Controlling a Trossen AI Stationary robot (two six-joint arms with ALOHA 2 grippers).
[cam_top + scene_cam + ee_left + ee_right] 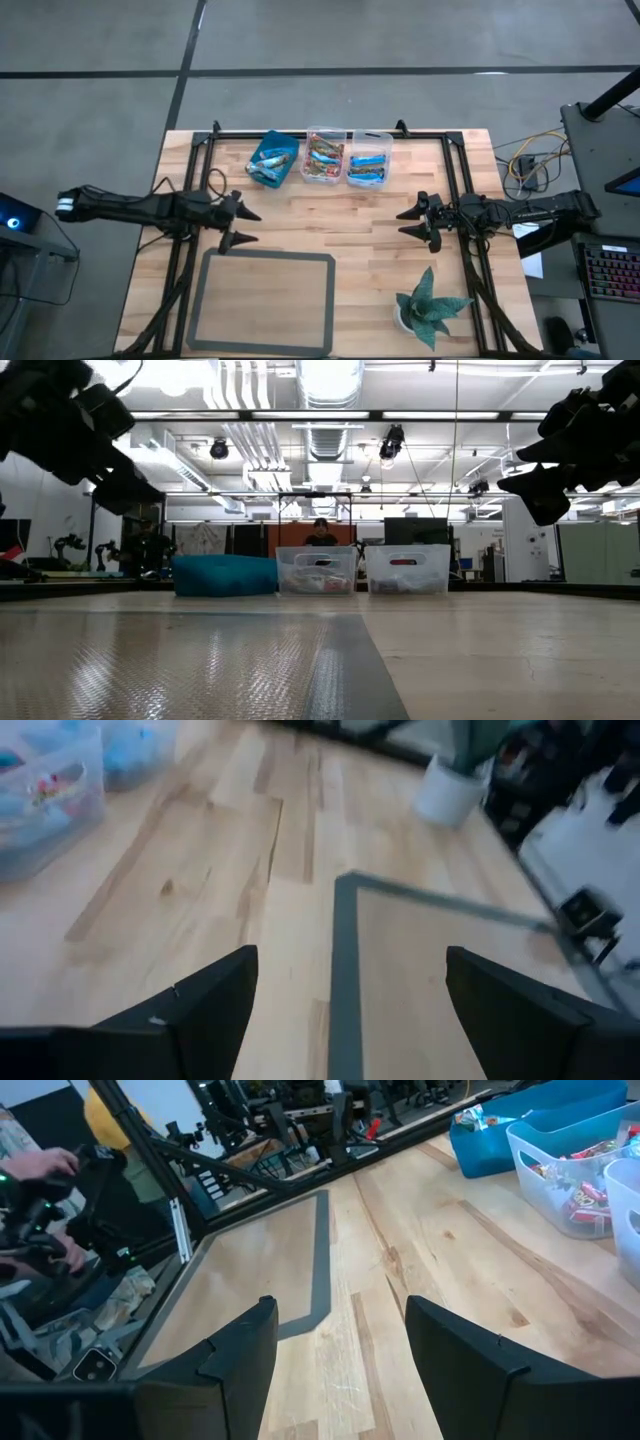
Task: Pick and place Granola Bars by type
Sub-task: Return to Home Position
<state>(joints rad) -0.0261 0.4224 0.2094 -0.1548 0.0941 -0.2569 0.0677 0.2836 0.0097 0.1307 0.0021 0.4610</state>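
Mat (262, 300) up front, granola bars (324, 160) sorted in bins (327, 131); left gripper (256, 227) and right gripper (399, 223) hang open, empty. I'd say the arms just need parking.

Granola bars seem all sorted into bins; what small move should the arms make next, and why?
Probably draw both arms back to rest. The granola bars lie in the blue bin and two clear bins, none on the mat, and the left gripper and right gripper are open, holding nothing.

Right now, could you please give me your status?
Left tool open, empty, near the mat. Right tool open, empty. Bars in three bins. Nothing in the way.
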